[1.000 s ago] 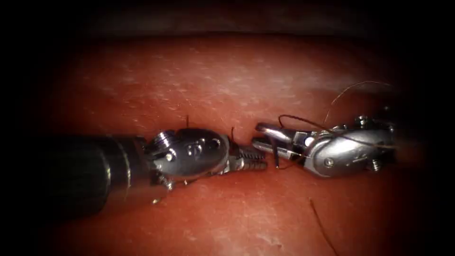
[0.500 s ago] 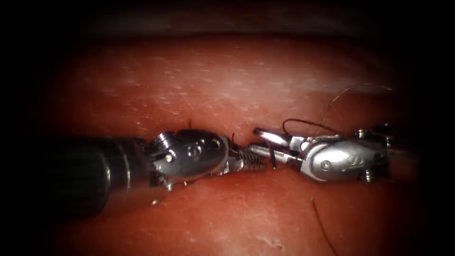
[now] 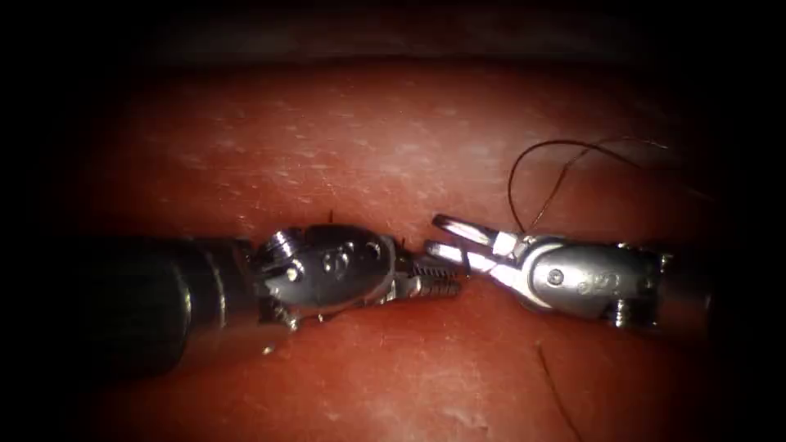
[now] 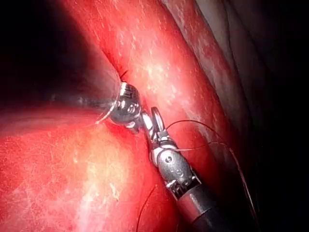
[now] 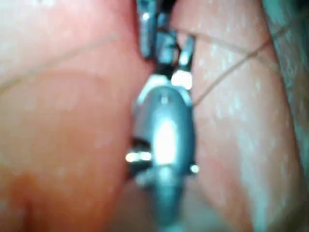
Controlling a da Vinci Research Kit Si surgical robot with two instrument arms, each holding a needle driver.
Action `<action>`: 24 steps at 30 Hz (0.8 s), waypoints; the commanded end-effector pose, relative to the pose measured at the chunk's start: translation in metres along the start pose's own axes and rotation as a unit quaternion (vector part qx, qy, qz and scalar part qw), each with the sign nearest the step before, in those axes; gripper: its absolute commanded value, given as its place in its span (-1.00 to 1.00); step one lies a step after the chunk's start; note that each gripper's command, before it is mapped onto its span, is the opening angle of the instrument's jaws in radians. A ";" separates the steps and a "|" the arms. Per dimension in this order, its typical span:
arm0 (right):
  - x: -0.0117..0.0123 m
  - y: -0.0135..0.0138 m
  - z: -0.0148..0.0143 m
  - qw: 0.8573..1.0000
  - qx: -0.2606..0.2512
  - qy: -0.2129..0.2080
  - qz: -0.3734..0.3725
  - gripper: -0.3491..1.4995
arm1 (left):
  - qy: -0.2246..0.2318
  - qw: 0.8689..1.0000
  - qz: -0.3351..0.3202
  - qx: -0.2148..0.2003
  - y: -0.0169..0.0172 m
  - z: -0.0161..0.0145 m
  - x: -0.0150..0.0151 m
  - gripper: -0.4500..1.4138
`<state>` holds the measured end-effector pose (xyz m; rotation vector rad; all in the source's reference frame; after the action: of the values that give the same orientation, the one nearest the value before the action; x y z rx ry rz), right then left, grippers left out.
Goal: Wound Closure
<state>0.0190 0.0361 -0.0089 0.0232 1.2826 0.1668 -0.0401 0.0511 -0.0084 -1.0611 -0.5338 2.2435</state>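
Open tissue (image 3: 393,139) above; thread (image 3: 524,176) loop (right) in the way

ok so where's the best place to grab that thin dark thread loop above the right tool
Grip the thin dark thread loop on its steep stretch above the silver right tool, coming from the picture's left: there it seems to stand off the red tissue, free of metal. That tool's jaws are open around a dark piece, perhaps the needle, at the left tool's tip.

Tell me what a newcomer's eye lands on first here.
The two steel tools meeting tip to tip on the red tissue: the left tool from the left, the right tool with jaws open. Next, the dark thread arching in a loop above the right tool.
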 end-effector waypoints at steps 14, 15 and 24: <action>-0.0008 -0.0011 0.0007 0.999 0.031 -0.015 0.040 -1.00 | 0.000 1.000 0.000 -0.002 -0.0001 0.0009 0.0000 -0.42; -0.0008 -0.0011 0.0007 0.998 0.031 -0.015 0.043 -1.00 | 0.000 1.000 0.000 -0.002 -0.0001 0.0009 0.0000 -0.42; -0.0011 -0.0014 0.0007 0.994 0.040 -0.029 0.096 -1.00 | -0.002 1.000 0.000 -0.003 0.0000 0.0010 0.0000 -0.42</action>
<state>0.0188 0.0347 -0.0083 0.2265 1.2171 0.2870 -0.0403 0.0509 -0.0084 -1.0588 -0.5409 2.2447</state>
